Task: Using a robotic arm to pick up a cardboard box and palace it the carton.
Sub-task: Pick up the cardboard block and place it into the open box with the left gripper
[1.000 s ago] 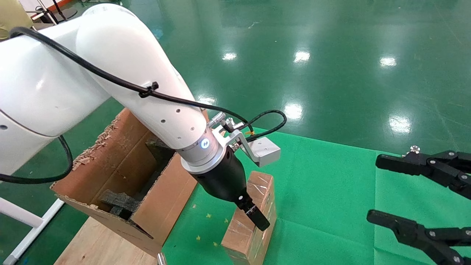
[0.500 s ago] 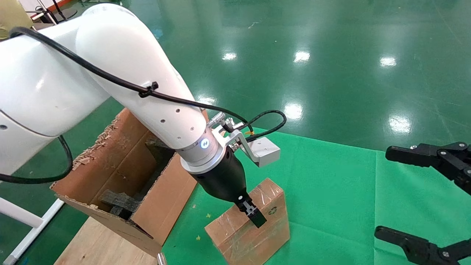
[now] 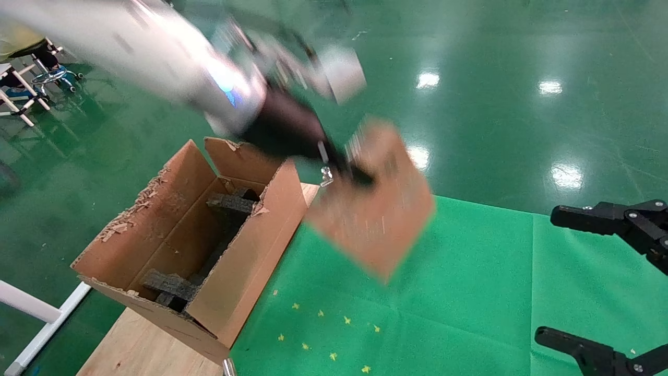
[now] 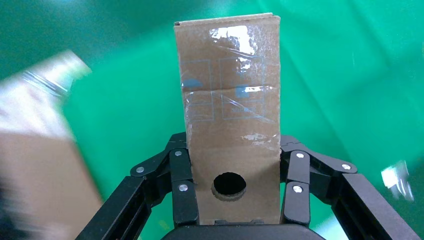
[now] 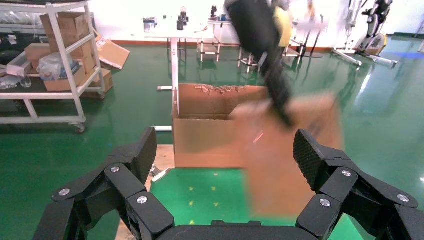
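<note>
My left gripper (image 3: 355, 175) on the white arm is shut on the cardboard box (image 3: 376, 209) and holds it in the air above the green mat, just right of the carton (image 3: 250, 261). Arm and box are blurred with motion. In the left wrist view the fingers (image 4: 181, 175) clamp the box (image 4: 230, 115) on both sides of its narrow face with the round hole. The carton stands open, with black foam blocks (image 3: 172, 284) inside. My right gripper (image 3: 545, 272) is open and empty at the far right; its wrist view shows box (image 5: 290, 160) and carton (image 5: 205, 135).
The green mat (image 3: 469, 292) covers the table; a wooden board (image 3: 141, 344) lies under the carton at the table's left edge. A white frame leg (image 3: 31, 308) stands at lower left. A shelf with boxes (image 5: 55, 60) stands far across the glossy green floor.
My left arm has lifted the cardboard box off the mat and swung it up and back, fast. The right gripper has hardly moved.
</note>
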Tool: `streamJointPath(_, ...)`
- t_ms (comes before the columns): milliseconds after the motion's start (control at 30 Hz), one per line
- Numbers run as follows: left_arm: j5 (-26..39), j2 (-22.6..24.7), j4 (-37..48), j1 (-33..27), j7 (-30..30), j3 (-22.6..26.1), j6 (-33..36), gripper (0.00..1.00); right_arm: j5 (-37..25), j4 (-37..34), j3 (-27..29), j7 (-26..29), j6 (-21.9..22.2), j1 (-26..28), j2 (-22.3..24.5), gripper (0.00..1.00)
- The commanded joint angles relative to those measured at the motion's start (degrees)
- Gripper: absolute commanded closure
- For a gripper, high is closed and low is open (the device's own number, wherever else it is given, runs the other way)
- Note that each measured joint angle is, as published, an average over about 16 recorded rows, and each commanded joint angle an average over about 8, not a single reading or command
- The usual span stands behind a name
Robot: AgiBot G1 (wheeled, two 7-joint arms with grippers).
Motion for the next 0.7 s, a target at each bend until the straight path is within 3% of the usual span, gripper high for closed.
streamJointPath(33, -0.03, -1.67, 2.08, -2.37, 1.52, -1.8, -1.22, 1.0, 0.0, 0.0, 0.0, 0.0, 0.0, 0.0, 0.0, 0.0)
streamJointPath(300, 7.69, -4.3, 13.05, -9.28, 10.2, -1.52, -1.8, 1.0, 0.01, 0.0, -0.01, -0.01, 0.0, 0.0, 0.0, 0.0)
streamJointPath(700, 15.72, -9.31, 26.08, -10.91, 19.19, 1.93, -0.89, 1.0, 0.01, 0.0, -0.02, -0.01, 0.01, 0.01, 0.01, 0.0)
